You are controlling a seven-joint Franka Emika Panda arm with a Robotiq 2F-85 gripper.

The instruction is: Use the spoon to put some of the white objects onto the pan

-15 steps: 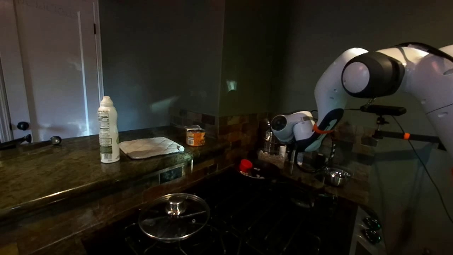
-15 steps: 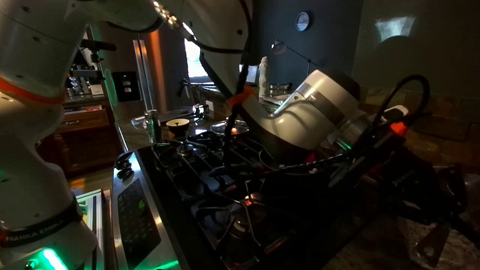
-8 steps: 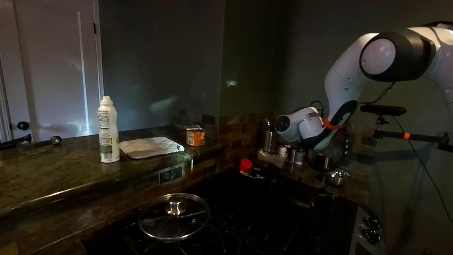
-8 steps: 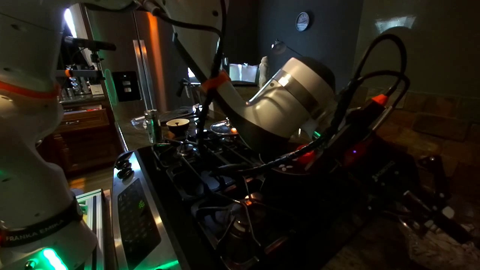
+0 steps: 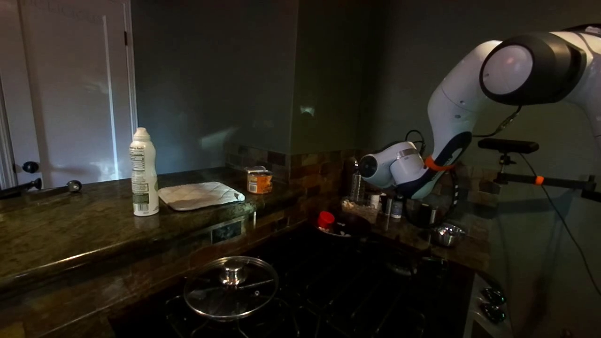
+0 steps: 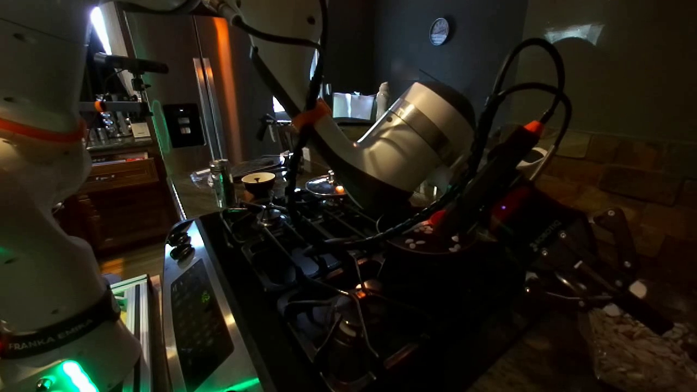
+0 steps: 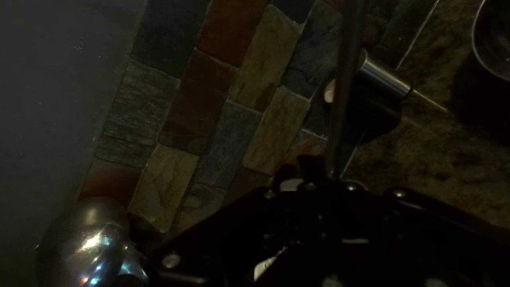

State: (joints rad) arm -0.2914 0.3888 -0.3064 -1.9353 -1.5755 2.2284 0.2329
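In the wrist view my gripper [image 7: 331, 177] comes in from the bottom, its jaws brought together. A thin straight shaft, seemingly the spoon's handle [image 7: 342, 103], rises from between them; I cannot make out the spoon's bowl. The gripper's dark fingers [image 6: 618, 234] stand just above a clear container [image 6: 591, 337] full of white objects [image 6: 637, 356] in an exterior view. On the stove's far burner sits a round dark pan [image 5: 354, 226], apart from the gripper. Several white pieces [image 6: 416, 241] and a red cup [image 5: 326, 219] are in it.
Small jars [image 5: 396, 209] and a metal bowl [image 5: 448, 234] share the container's counter, against a tiled wall [image 7: 191, 103]. A glass lid [image 5: 231, 293] rests at the stove's near side. The raised counter bears a white bottle [image 5: 144, 173], a pale quilted pad [image 5: 199, 195] and a can [image 5: 259, 182].
The arm has lifted and drawn back, then shifted slightly. The gripper has risen off the container, uncovering more white objects there, and more of the pan shows. The jaws look unchanged.
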